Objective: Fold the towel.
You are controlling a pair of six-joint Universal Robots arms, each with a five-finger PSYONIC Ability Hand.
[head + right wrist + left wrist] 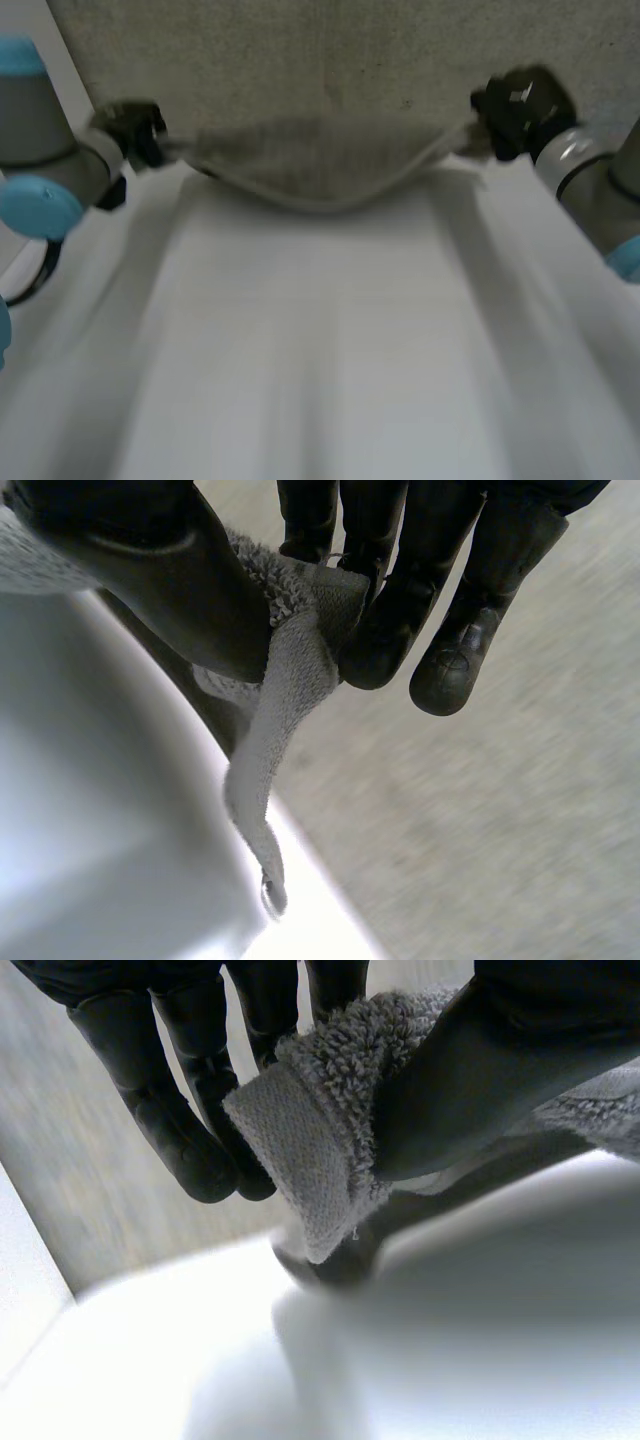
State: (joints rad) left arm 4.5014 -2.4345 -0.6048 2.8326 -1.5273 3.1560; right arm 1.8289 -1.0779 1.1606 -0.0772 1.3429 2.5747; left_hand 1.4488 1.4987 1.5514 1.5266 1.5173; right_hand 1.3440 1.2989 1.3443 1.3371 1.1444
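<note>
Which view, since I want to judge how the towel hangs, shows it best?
The head view: the towel hangs whole between the left hand and right hand, sagging in the middle near the table's far edge. The wrist views give close looks at the corners the hands pinch.

Head view: high, rearward, looking down onto table (320, 350). Wrist views: close-up; all share towel (320, 165).

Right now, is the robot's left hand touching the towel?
Touching. The left wrist view shows the left hand pinching the hemmed corner of the towel between its thumb and fingers.
</note>
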